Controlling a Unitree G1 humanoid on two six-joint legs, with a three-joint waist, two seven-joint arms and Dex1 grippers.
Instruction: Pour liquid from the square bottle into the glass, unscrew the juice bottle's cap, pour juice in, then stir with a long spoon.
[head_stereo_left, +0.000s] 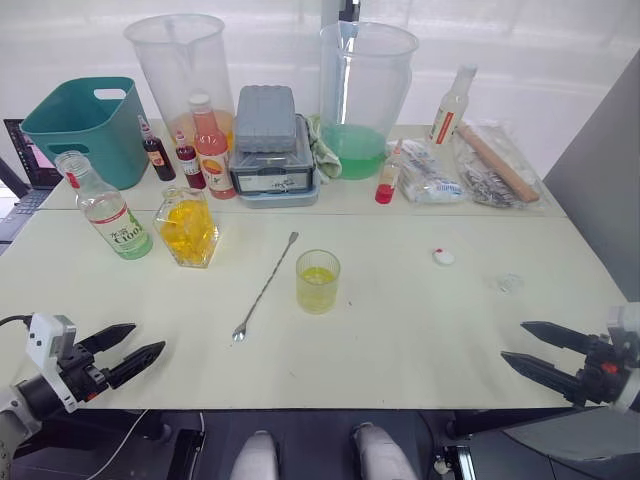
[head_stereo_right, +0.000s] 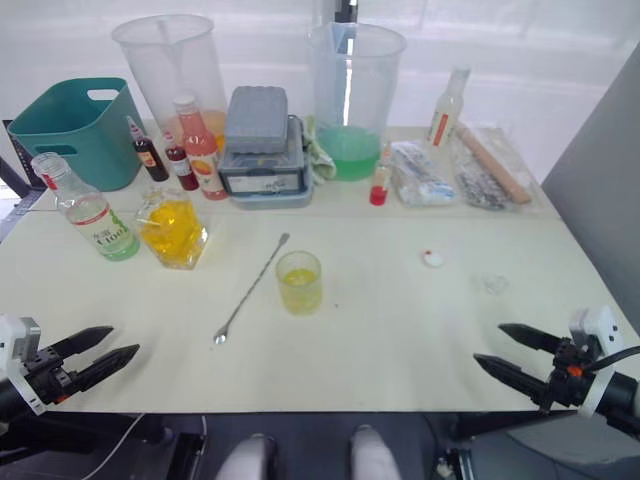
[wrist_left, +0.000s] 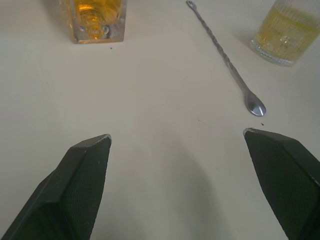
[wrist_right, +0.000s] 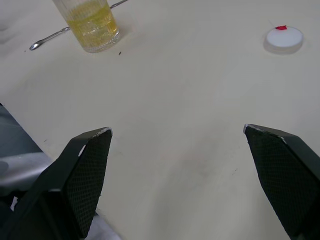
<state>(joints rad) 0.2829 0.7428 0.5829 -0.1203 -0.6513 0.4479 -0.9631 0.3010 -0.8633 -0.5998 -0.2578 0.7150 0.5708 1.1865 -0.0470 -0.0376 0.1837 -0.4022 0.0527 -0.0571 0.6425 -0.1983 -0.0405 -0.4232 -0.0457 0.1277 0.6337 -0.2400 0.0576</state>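
My left hand (head_stereo_left: 140, 352) and right hand (head_stereo_left: 512, 345) both spread wide, empty, low at worktop (head_stereo_left: 400, 330) near edge. Glass (head_stereo_left: 318, 281) mid-worktop, yellow liquid (head_stereo_left: 318, 289) inside. Long spoon (head_stereo_left: 265, 286) flat just beside it. Square bottle (head_stereo_left: 188, 227) and juice bottle (head_stereo_left: 105, 208) upright, cap (head_stereo_left: 443, 257) lying apart.

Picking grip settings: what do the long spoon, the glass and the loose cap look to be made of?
Long spoon: seemingly polished metal, silvery with a twisted stem that glints. Glass: clear, likely glass, with fine vertical ribbing and a thick base; clear plastic can't be excluded. Cap: probably matte white plastic with a red mark, though painted metal is possible.
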